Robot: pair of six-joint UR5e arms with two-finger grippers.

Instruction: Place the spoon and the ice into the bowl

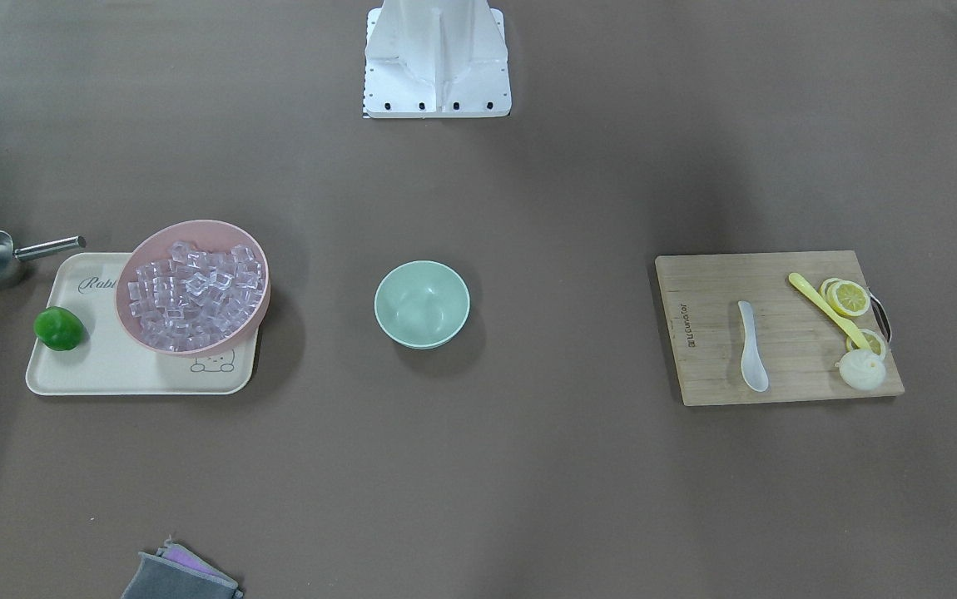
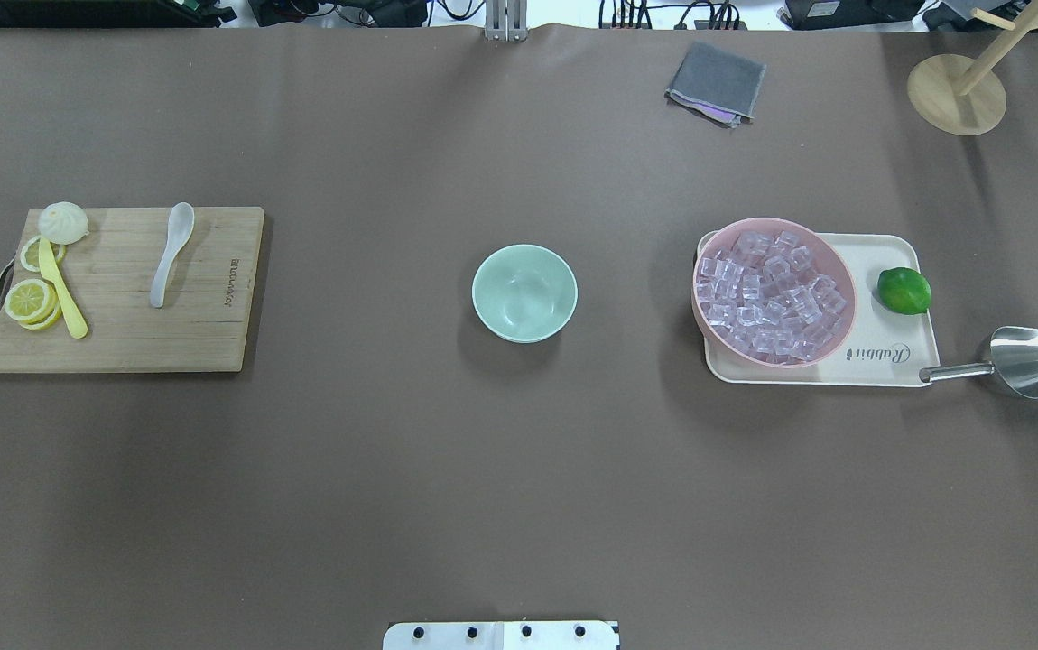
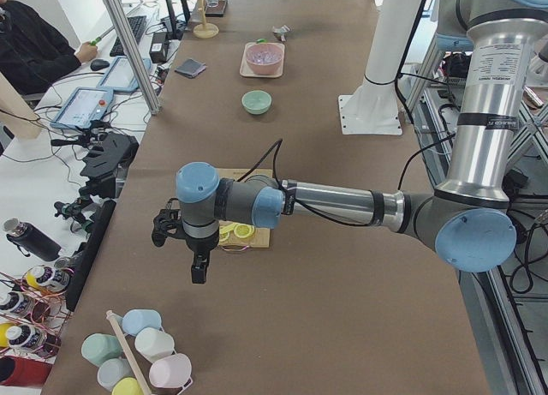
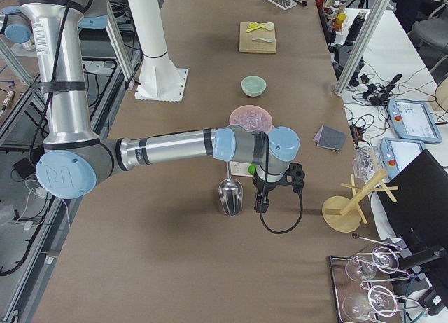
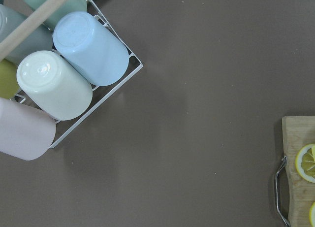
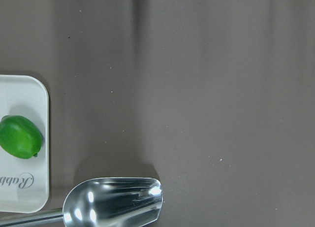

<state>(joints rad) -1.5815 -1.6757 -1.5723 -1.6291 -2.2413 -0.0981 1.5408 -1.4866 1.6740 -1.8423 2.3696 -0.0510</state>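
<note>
The white spoon lies on a wooden cutting board at the table's left; it also shows in the front view. The mint-green bowl stands empty at the table's middle. Clear ice cubes fill a pink bowl on the right. My left gripper hangs beyond the board's outer end. My right gripper hangs by the metal scoop. Both show only in side views, so I cannot tell whether they are open or shut.
A yellow utensil, lemon slices and a bun share the board. The pink bowl and a lime sit on a cream tray. A grey cloth lies far back. A rack of cups stands under the left wrist.
</note>
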